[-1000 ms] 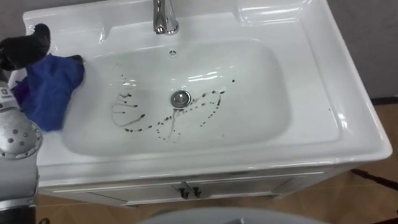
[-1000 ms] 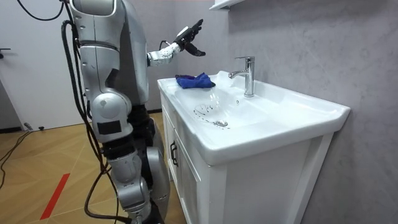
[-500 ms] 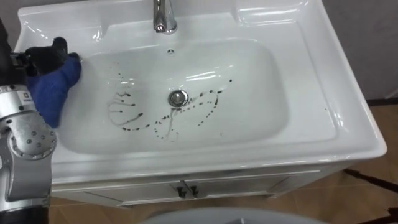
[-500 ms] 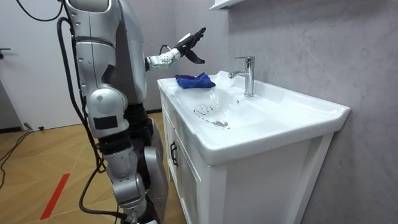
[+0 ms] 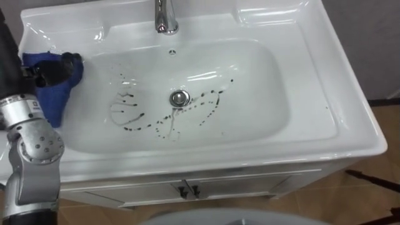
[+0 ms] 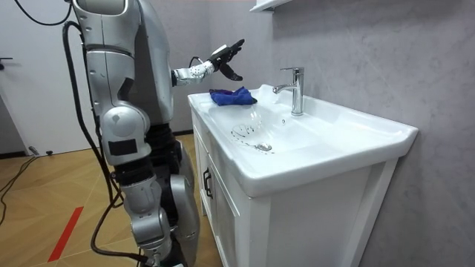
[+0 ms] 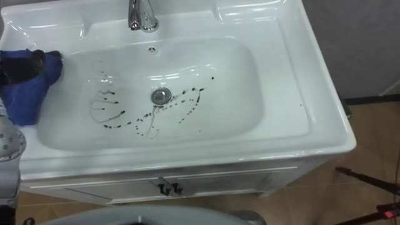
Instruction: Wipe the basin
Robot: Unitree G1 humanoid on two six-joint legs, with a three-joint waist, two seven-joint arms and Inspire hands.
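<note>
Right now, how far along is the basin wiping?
Done: nothing that shows. Dark streaks loop around the drain in the basin. In hand: the left hand hangs open above the blue cloth, which lies bunched on the basin's left rim, not yet gripped. Left: grasp the cloth and wipe the streaks away.
</note>
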